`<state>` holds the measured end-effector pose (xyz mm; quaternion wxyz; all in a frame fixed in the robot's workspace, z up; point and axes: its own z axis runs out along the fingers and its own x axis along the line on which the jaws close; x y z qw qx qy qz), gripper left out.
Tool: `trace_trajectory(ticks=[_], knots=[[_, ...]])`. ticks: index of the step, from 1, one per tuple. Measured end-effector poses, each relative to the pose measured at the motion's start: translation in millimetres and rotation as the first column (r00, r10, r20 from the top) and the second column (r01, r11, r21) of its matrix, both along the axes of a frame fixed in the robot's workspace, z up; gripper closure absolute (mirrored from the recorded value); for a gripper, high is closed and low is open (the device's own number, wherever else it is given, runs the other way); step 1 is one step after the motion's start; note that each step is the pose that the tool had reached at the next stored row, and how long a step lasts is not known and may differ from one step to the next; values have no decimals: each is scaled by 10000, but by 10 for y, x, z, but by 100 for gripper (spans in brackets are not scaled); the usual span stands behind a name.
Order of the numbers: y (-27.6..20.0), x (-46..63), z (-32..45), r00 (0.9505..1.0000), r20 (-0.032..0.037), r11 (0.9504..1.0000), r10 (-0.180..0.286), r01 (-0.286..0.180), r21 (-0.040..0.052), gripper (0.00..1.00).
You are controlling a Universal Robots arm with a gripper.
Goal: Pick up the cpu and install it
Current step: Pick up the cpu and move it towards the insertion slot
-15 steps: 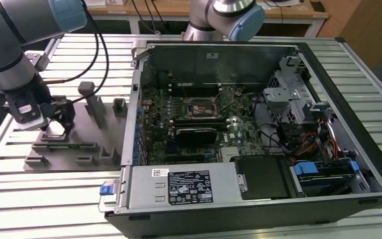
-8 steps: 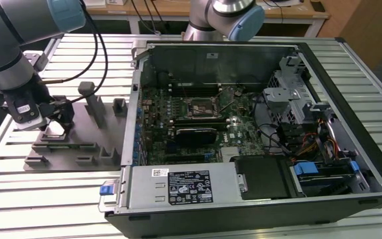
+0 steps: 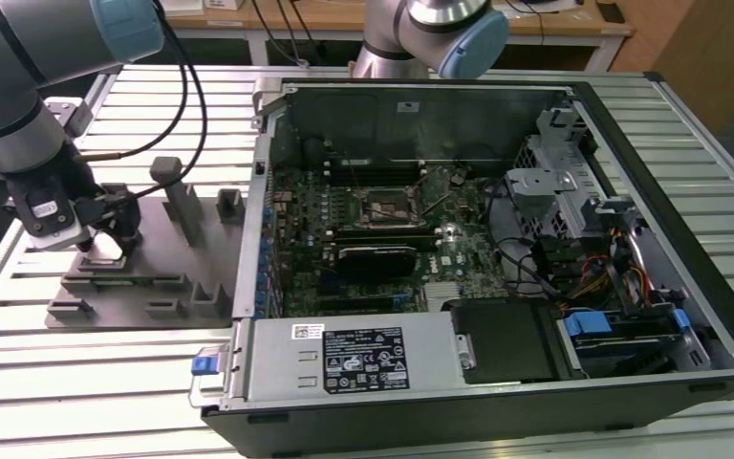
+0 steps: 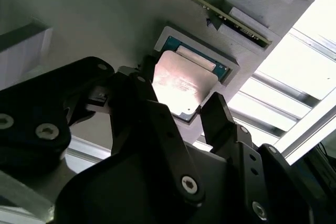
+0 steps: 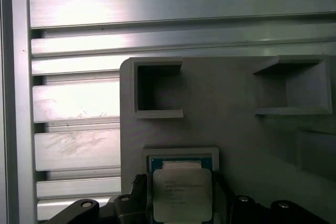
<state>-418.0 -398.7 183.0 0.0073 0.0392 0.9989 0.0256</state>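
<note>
While the pincer gapes — the cpu lies between.

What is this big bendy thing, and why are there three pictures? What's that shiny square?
The bendy thing is a robot arm with a gripper at its tip. One picture comes from a camera off to the side; two come from cameras riding near the arm's wrist. On the metal table sit a grey tray and an open computer. The shiny square is a computer chip, lying in the tray's pocket. The gripper hangs right at it; I cannot tell if it grips.
</note>
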Motion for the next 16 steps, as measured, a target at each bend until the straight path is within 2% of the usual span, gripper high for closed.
trace_trajectory(ticks=[1, 2, 9, 16], knots=[[0, -1, 1, 10000, -2, 10000, 0, 0, -1, 37], [0, -1, 1, 10000, -1, 10000, 0, 0, -1, 46], [0, -3, 7, 10000, 0, 10000, 0, 0, 3, 46], [0, -2, 140, 10000, 0, 10000, 0, 0, 3, 46]])
